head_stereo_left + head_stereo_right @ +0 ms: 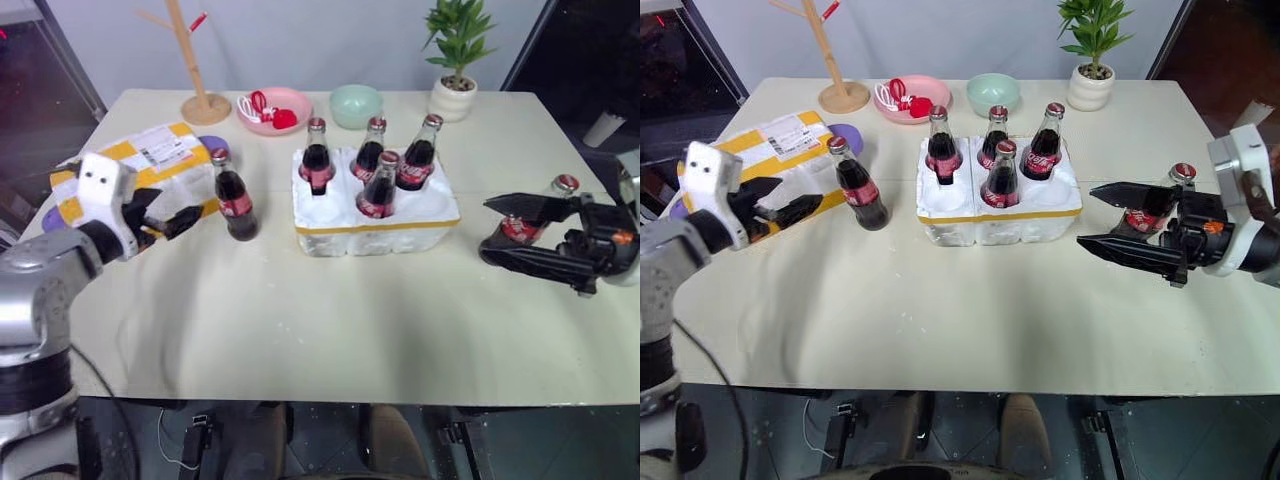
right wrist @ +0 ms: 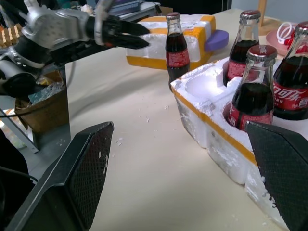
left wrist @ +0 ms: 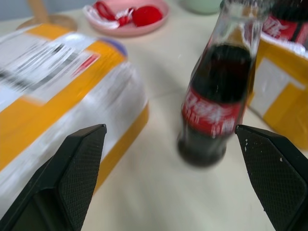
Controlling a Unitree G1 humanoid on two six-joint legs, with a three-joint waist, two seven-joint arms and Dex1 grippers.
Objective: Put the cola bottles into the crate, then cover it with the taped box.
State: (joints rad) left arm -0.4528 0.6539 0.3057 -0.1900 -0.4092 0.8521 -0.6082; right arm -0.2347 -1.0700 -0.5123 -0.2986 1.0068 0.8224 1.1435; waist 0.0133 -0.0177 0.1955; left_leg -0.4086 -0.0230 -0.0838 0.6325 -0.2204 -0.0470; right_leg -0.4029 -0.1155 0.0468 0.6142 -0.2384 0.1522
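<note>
The crate (image 1: 375, 232), a low white foam tray with a yellow band, sits mid-table with several cola bottles (image 1: 380, 187) standing in its wells. Left of it a lone cola bottle (image 1: 233, 197) stands on the table beside the taped box (image 1: 150, 160). My left gripper (image 1: 180, 207) is open, level, in front of the box and just left of that bottle (image 3: 216, 96), apart from it. My right gripper (image 1: 485, 227) is open to the right of the crate (image 2: 211, 125), its fingers empty. Another bottle (image 1: 562, 186) stands behind it, partly hidden.
Along the far edge stand a wooden rack (image 1: 195, 60), a pink plate (image 1: 290, 100) with a red ball-like thing and cords, a green bowl (image 1: 356, 105) and a potted plant (image 1: 458, 60). A purple disc (image 1: 213, 145) lies by the taped box. The near half of the table offers free room.
</note>
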